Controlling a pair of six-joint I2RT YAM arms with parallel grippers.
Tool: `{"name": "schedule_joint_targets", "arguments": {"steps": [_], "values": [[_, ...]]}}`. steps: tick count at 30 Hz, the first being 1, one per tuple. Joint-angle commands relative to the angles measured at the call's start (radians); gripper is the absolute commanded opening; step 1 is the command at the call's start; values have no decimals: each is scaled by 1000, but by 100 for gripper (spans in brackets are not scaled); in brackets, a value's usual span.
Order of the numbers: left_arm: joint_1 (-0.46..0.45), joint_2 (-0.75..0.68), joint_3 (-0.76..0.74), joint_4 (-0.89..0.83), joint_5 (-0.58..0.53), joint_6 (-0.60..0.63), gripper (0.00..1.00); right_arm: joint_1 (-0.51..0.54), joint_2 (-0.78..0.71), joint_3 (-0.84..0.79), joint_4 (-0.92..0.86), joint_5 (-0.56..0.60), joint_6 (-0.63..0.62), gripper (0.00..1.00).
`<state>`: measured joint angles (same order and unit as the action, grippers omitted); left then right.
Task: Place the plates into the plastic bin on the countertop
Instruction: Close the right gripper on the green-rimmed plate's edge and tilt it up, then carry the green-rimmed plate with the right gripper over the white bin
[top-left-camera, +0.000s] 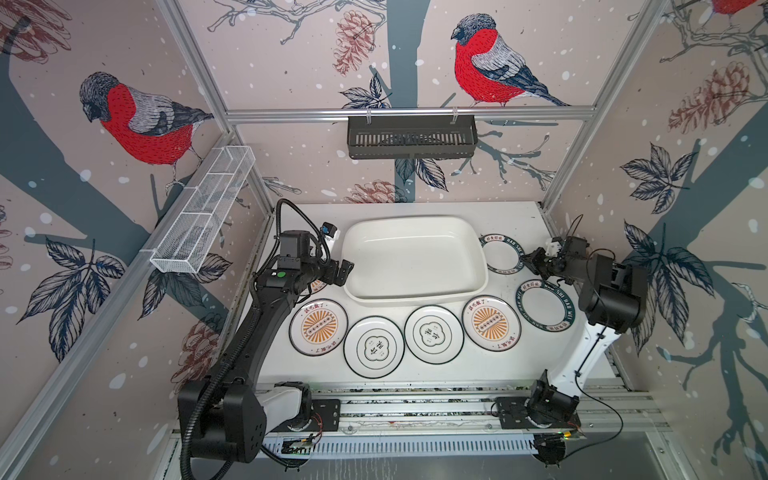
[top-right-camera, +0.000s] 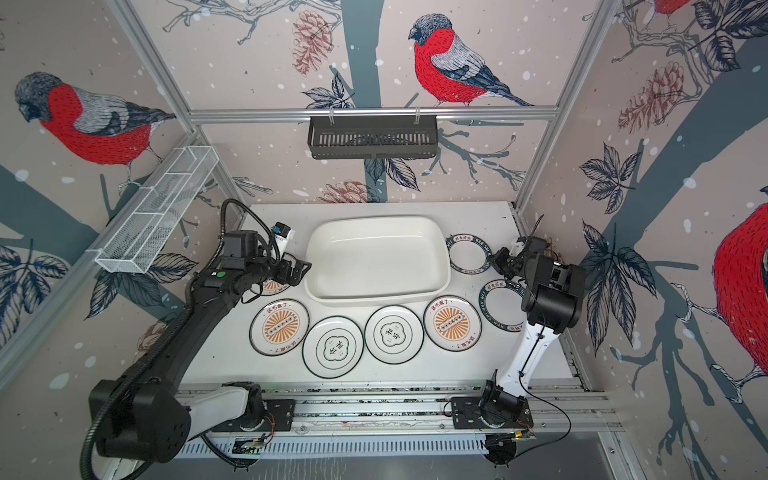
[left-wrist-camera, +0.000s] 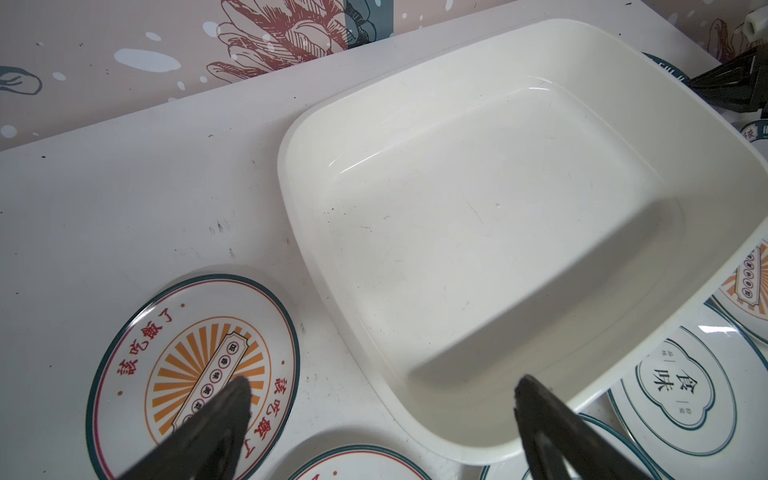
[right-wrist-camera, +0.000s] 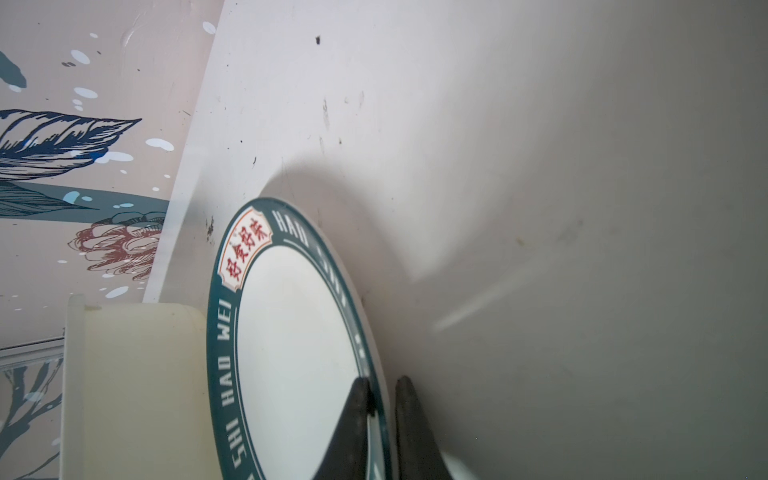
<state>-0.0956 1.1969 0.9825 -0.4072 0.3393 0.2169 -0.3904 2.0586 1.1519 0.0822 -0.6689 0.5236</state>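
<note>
Sitting on the countertop just beside the right wall of the plastic bin, the lettered-ring plate has its outer rim pinched between the narrowed jaws of the right gripper. The bin therefore lies straight beyond the plate from that gripper. The left gripper hangs wide and empty at the bin's opposite side.

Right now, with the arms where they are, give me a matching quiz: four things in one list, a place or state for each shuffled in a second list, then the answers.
Things:
1. plastic bin
2. left gripper
3. right gripper
4. black slotted basket

Places or states:
A. hangs on the back rail
B. shut on the rim of the lettered-ring plate
C. no plates inside
D. jaws wide open, holding nothing

Pairs: 1-C, 2-D, 3-B, 4-A
</note>
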Motion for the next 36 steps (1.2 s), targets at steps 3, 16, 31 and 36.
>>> {"name": "schedule_joint_targets", "arguments": {"steps": [3,16,31,36], "values": [[-6,-14,9,-5,19,19,98,-8,4,-16,-22,11,17,10],[-16,-10,66,2,13,-23,98,-19,-125,-43,22,2,50,3],[-15,-18,79,9,-7,-48,98,-29,-334,-47,51,-6,124,1],[-15,-10,84,19,-9,-60,98,-18,-395,-31,22,-25,119,1]]}}
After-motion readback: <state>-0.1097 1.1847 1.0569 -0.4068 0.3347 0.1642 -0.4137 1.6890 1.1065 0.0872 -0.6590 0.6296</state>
